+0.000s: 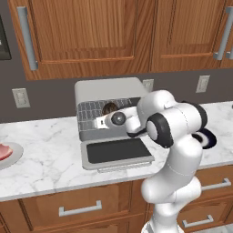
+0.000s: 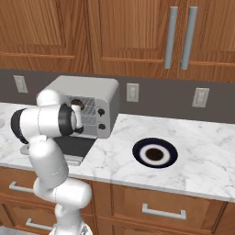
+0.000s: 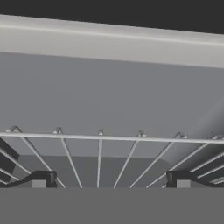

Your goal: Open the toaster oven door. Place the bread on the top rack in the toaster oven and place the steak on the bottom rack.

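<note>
Silver toaster oven [image 1: 109,93] stands on the marble counter [image 1: 45,150], its door [image 1: 117,152] folded down flat. My gripper [image 3: 109,179] is at the oven mouth, fingertips [image 3: 41,178] wide apart, holding nothing. Bread [image 1: 109,108] sits on the top rack [image 1: 93,110]. Steak [image 1: 3,151] lies on a plate [image 1: 13,157] at nine o'clock from the oven, well apart.

Dark-rimmed plate [image 2: 154,153] on marble counter [image 2: 202,151]
</note>
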Robot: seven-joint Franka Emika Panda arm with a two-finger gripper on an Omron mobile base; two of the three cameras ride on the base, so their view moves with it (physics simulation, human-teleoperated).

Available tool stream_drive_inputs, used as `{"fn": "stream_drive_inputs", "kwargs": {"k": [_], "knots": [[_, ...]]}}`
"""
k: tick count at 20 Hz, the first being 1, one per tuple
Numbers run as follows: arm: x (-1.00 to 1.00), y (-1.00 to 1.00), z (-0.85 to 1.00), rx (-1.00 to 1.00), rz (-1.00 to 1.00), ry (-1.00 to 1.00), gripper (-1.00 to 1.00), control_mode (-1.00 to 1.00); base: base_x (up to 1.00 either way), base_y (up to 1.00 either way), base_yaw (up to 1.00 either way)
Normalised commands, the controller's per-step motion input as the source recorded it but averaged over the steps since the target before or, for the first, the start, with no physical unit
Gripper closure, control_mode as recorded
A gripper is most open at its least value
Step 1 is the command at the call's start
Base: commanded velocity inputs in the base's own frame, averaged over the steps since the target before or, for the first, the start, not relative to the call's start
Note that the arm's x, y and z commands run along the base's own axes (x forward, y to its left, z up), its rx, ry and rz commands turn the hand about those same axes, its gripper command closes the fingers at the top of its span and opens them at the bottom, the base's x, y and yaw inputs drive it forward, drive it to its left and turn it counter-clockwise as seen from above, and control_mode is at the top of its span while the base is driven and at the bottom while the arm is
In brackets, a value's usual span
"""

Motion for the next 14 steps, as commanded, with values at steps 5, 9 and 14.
{"fn": "stream_drive_inputs", "kwargs": {"k": [5,9,14], "knots": [[0.46,0.01,-0.21,-0.01,0.00,-0.02,-1.00,-1.00,0.00,0.00,0.00],[0.20,0.00,-0.15,0.00,0.00,0.00,-1.00,-1.00,0.00,0.00,0.00],[0.44,0.00,-0.33,0.00,0.00,0.05,-1.00,-1.00,0.00,0.00,0.00]]}}
